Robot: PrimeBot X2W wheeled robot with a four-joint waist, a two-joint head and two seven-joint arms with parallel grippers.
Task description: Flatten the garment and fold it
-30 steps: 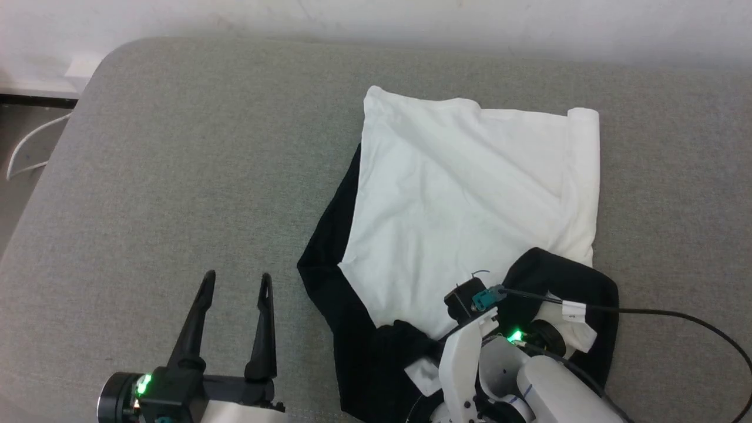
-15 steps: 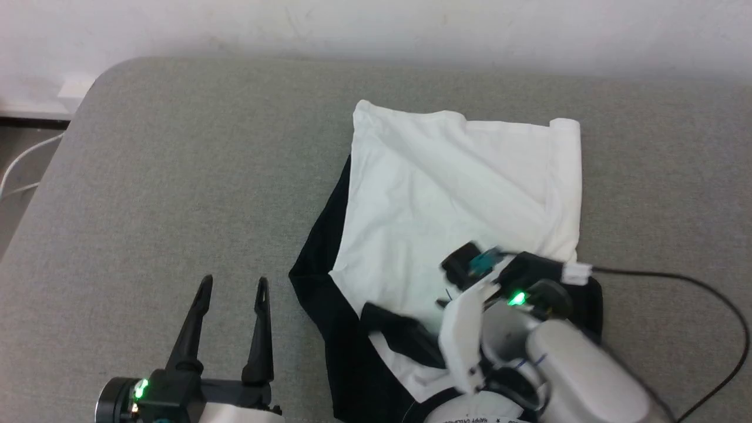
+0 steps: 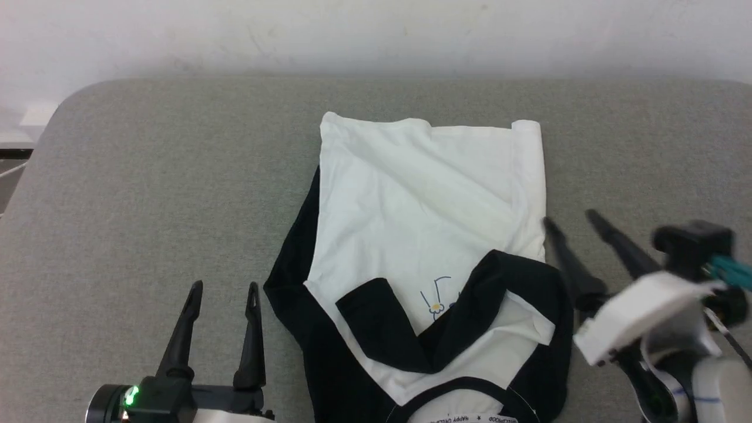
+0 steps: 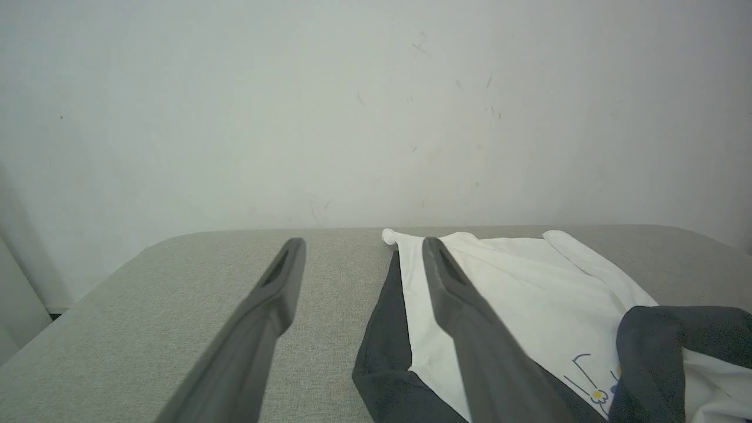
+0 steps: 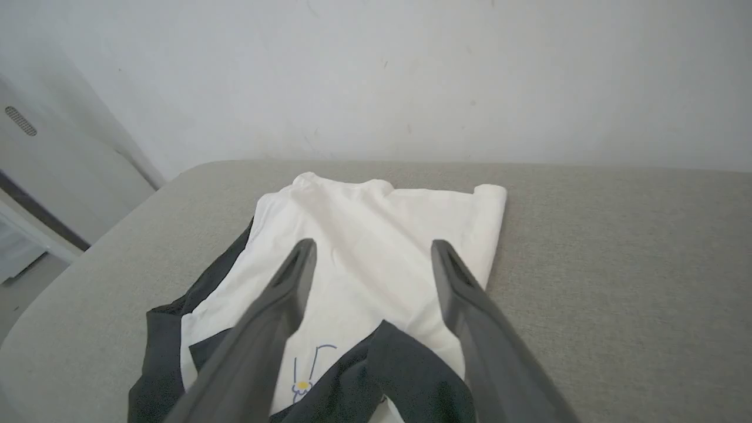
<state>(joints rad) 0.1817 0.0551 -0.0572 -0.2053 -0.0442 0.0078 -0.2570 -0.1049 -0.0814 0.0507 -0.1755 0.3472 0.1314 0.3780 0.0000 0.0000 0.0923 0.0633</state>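
The garment [image 3: 423,194] lies on the grey table [image 3: 176,176], white body toward the wall, black collar at the near edge. One black sleeve [image 3: 382,329] is folded across the chest beside a small flower print, and the other sleeve [image 3: 517,276] lies bent along the left side. The left sleeve's black edge runs down the garment's left. My right gripper [image 3: 570,220] is open, lifted just right of the garment, holding nothing; its wrist view shows the garment [image 5: 376,247] beyond the spread fingers. My left gripper [image 3: 223,286] is open over bare table, left of the garment [image 4: 529,294].
A pale wall [image 3: 376,35] runs behind the table. The table's rounded far-left corner [image 3: 64,106] drops to the floor. A dark cable [image 3: 734,346] trails from my right wrist.
My right gripper opened, let go of the black sleeve and drew back to the right of the garment. The sleeve now lies on the white body. The head camera shifted; the left gripper stayed put.
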